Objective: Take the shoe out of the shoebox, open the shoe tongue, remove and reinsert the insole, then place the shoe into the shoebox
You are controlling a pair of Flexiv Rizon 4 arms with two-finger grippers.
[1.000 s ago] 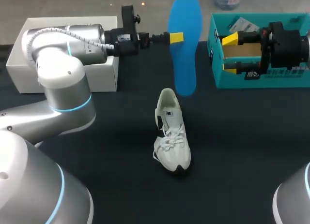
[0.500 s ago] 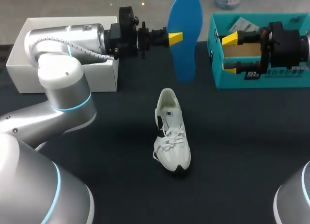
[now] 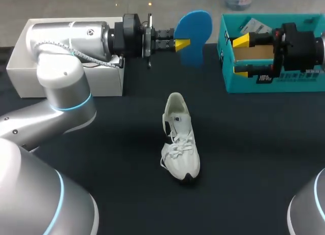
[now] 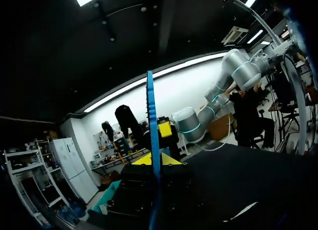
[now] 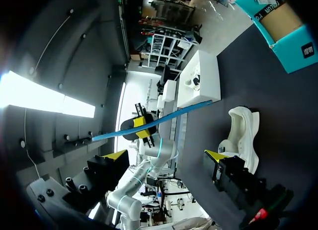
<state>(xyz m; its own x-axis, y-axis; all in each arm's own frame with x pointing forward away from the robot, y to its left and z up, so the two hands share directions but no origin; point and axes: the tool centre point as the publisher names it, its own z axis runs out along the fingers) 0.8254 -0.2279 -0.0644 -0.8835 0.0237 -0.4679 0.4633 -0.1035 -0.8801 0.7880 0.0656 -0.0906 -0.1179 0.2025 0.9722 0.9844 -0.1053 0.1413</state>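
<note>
A white laced shoe point(image 3: 180, 138) lies on the dark table near the middle, its opening toward the back. My left gripper point(image 3: 182, 42) is shut on a blue insole point(image 3: 195, 31), held in the air behind the shoe. In the left wrist view the insole point(image 4: 151, 120) stands edge-on between the yellow tips point(image 4: 151, 159). My right gripper point(image 3: 241, 55) hangs open and empty over the teal shoebox point(image 3: 274, 82). The right wrist view looks between the wide-apart fingers of my right gripper point(image 5: 166, 155) at the shoe point(image 5: 243, 133), the insole point(image 5: 149, 121) and the left gripper point(image 5: 141, 126).
A white box point(image 3: 66, 77) stands at the back left under my left arm, seen also as the white box point(image 5: 206, 83) in the right wrist view. The teal shoebox point(image 5: 278, 31) holds brown card and paper. Dark table cloth lies around the shoe.
My left wrist has rolled, turning the insole from hanging full-length to showing only its upper end in the head view. The shoe and right arm have not moved.
</note>
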